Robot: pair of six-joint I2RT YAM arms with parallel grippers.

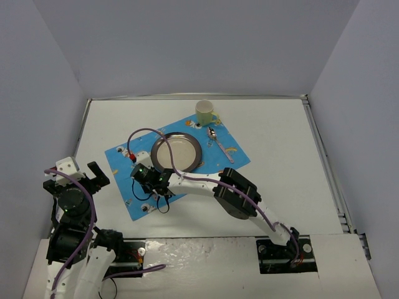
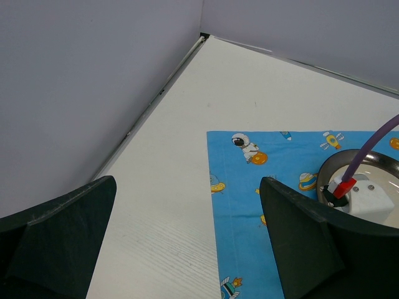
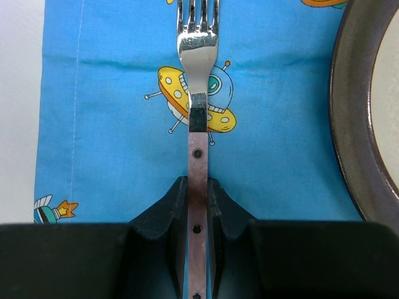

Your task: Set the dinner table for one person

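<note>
The white dinner table [image 1: 280, 143] carries a blue space-print placemat [image 1: 128, 156] with a dark-rimmed plate [image 1: 177, 152] on it. A pale green cup [image 1: 205, 113] stands at the mat's far corner, and a spoon [image 1: 218, 142] lies right of the plate. My right gripper [image 1: 144, 177] is over the mat just left of the plate. In the right wrist view it [image 3: 197, 190] is shut on the brown riveted handle of a fork [image 3: 198, 81], tines pointing away, close above the mat [image 3: 112, 93]. My left gripper [image 1: 81, 168] is open and empty by the table's left edge.
Lavender walls close in the table on three sides. In the left wrist view the open left gripper [image 2: 187, 249] hangs over bare tabletop [image 2: 187, 124] beside the mat's left edge [image 2: 249, 199]. The plate rim [image 3: 355, 124] lies right of the fork. A purple cable loops over the plate.
</note>
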